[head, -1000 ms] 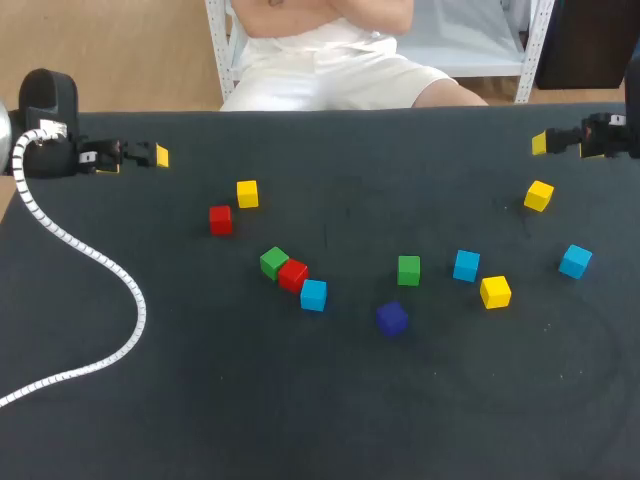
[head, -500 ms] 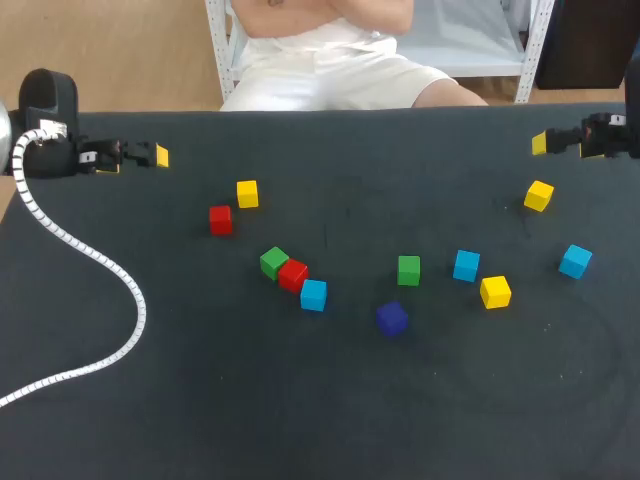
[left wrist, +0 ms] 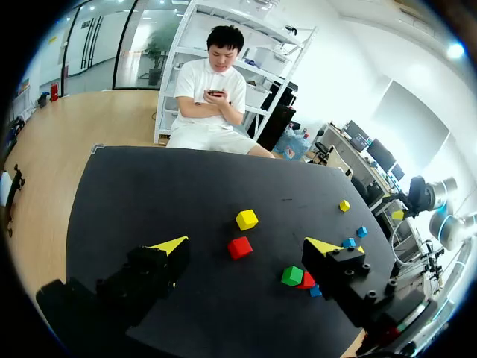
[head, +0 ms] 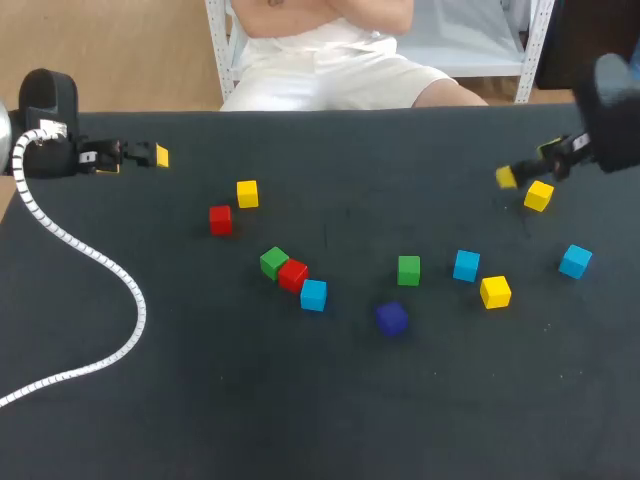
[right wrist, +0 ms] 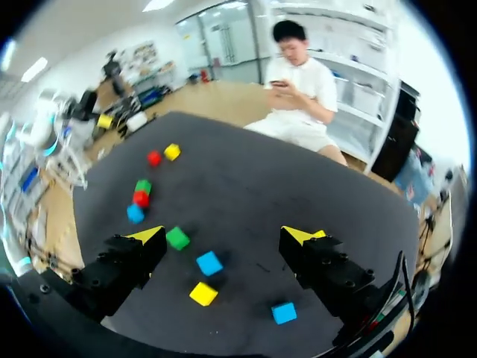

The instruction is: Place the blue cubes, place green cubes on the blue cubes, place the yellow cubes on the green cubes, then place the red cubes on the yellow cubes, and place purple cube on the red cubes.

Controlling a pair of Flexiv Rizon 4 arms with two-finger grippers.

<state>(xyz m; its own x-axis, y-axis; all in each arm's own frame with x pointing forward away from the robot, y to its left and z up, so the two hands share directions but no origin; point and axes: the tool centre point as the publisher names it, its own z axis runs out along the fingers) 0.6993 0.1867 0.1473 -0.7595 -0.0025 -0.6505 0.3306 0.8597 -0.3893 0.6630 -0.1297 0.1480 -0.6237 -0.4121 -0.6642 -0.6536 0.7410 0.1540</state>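
Black table carries eleven loose cubes, none stacked. Upper left: left gripper, fingers spread, holding nothing. Right of it: yellow cube and red cube, near each other. Centre left: green cube, second red cube and blue cube form a close diagonal row. Centre: purple cube, second green cube. Centre right: second blue cube, second yellow cube. Far right: third yellow cube, third blue cube. Upper right: right gripper, fingers spread, holding nothing, well above the table.
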